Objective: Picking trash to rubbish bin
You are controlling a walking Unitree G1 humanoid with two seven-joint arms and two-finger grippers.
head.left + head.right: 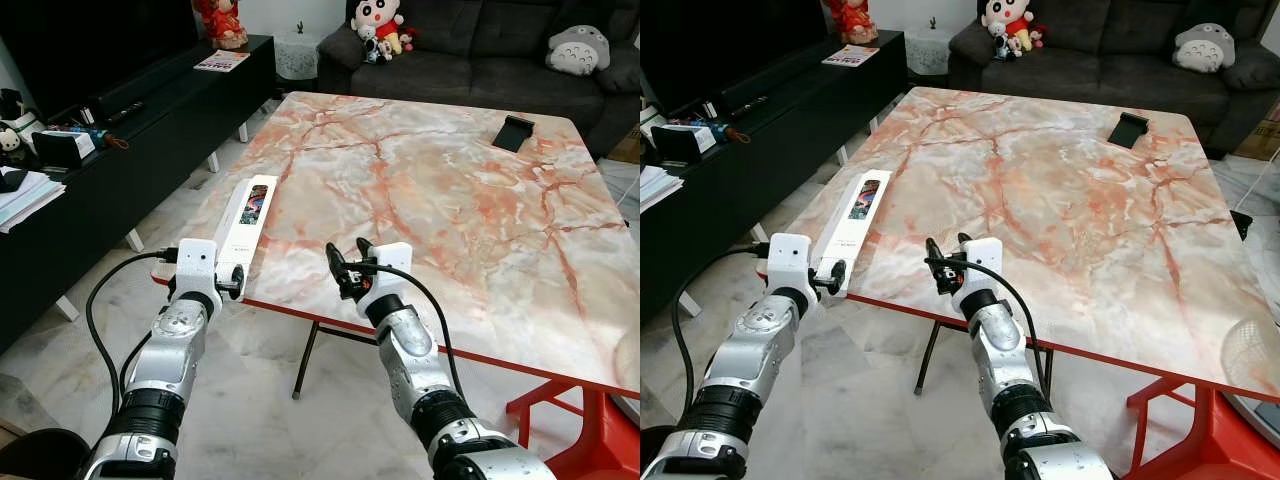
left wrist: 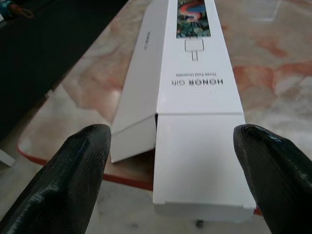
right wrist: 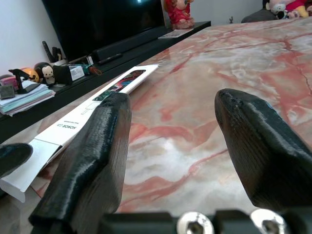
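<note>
Long white cardboard carton (image 1: pixel 245 220) with a colourful printed panel on its top face and "HONOR Gift" lettering lies flat at the near left corner of the pink-veined marble worktop (image 1: pixel 450 190). Its near end overhangs the red-trimmed worktop edge slightly; a side flap at that end stands open.

Left gripper (image 2: pixel 170 165): at the carton's near end, level with the worktop edge. Fingers (image 2: pixel 73 170) spread, one on each side of the carton end, a gap visible on the left side only, no contact seen in the left wrist view.

Right gripper (image 1: pixel 347 262): over the near worktop edge, to the right of the carton and apart from it. Fingers (image 3: pixel 92 161) spread wide, nothing between them; they point across the marble, the carton off to their left.

Small black rectangular object (image 1: pixel 513 132) rests near the far right corner of the worktop, well apart from both grippers.

Low black TV cabinet (image 1: pixel 130 140) runs along the left with papers and small items on top. Dark grey sofa (image 1: pixel 480 50) stands behind the worktop with plush toys on it.
</note>
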